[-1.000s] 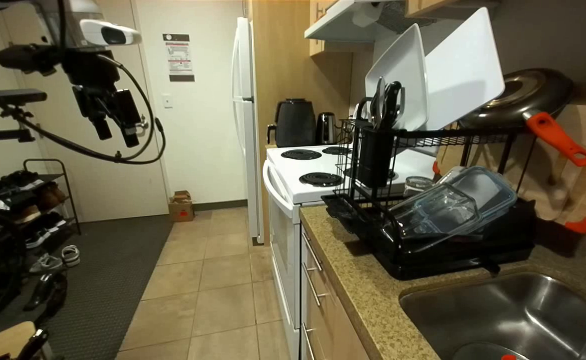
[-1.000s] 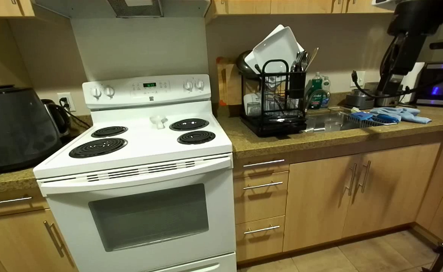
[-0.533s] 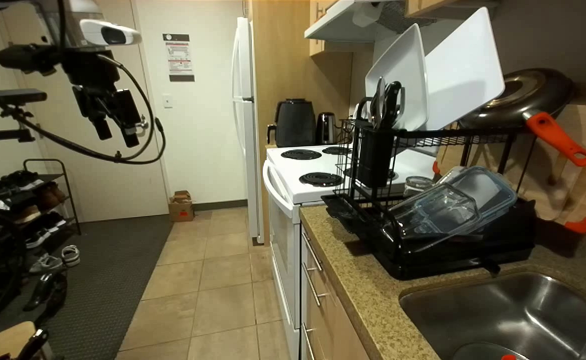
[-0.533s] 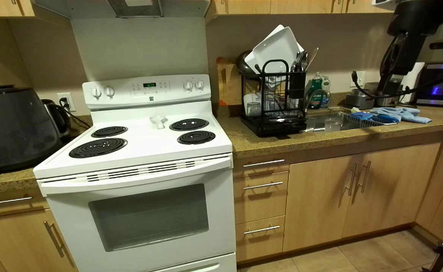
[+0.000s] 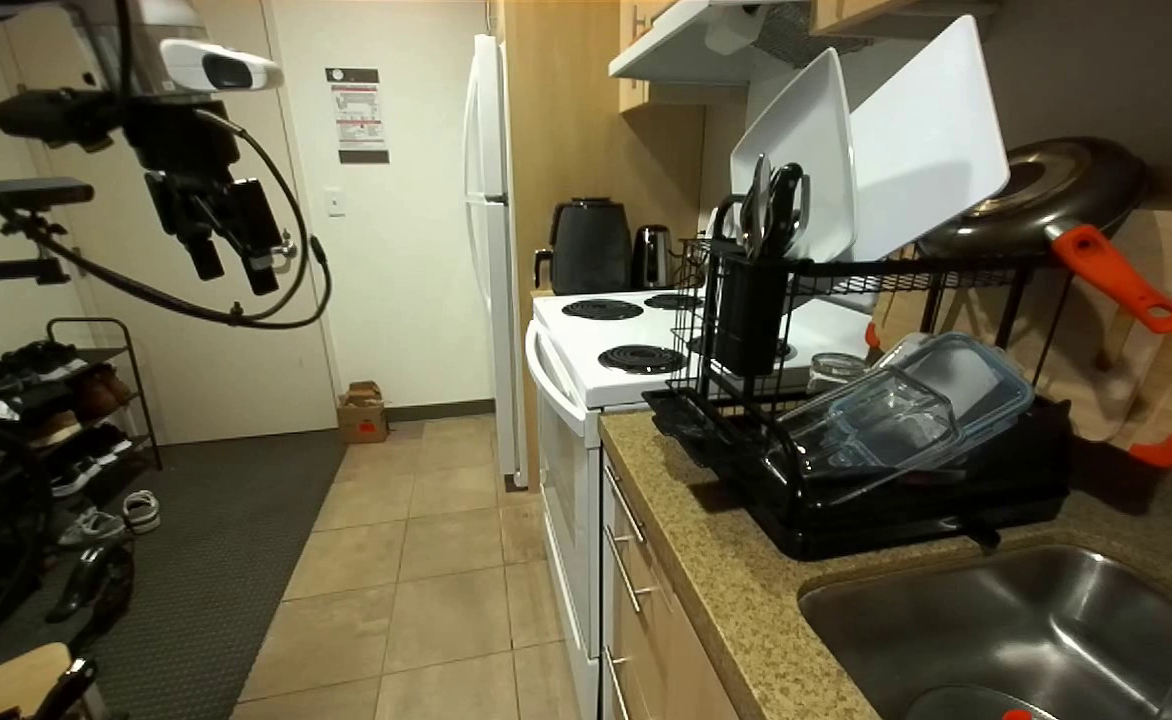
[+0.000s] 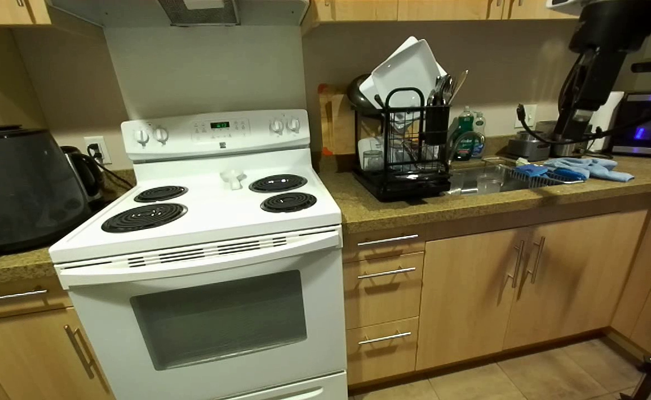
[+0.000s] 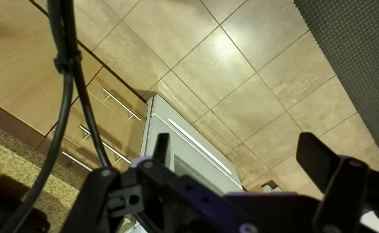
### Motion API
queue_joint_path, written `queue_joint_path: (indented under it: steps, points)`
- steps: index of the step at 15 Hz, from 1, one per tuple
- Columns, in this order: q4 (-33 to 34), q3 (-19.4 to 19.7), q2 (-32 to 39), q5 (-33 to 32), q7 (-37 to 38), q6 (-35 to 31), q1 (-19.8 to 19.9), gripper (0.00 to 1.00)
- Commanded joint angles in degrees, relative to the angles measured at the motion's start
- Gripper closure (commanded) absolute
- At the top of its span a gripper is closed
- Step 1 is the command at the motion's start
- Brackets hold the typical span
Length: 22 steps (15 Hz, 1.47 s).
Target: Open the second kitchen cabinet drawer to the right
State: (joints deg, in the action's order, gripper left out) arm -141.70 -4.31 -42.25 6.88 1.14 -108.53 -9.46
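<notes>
The drawer (image 6: 386,251) is the middle one just right of the stove, with a pale beige front and a straight metal handle. It is shut, so its inside is hidden. It also shows in an exterior view (image 5: 627,508) and at the lower left of the wrist view (image 7: 77,160). The kitchen cabinet (image 6: 464,289) is pale beige with a speckled brown stone top. My gripper (image 5: 236,278) is open and empty, up in the air away from the drawer. In the wrist view my gripper (image 7: 234,140) has its fingers wide apart, pointing toward the floor and stove.
A white stove (image 6: 214,244) stands left of the drawer. A similar drawer lies below it and a shallower one above. A black dish rack (image 6: 403,186) stands on the counter above, beside the sink (image 6: 484,180). A chair (image 5: 16,685) is at the lower left of an exterior view.
</notes>
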Motion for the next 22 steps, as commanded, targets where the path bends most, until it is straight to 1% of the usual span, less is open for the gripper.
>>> queue_joint_path:
  steps: [1, 16, 22]
  points:
    - [0.11, -0.53, 0.01, 0.41, -0.37, 0.14, 0.7, 0.0]
    - [0.11, -0.53, 0.01, 0.41, -0.37, 0.14, 0.7, 0.0]
    - [-1.47, -1.59, 3.41, -0.43, -0.3, -2.05, 0.96, 0.0]
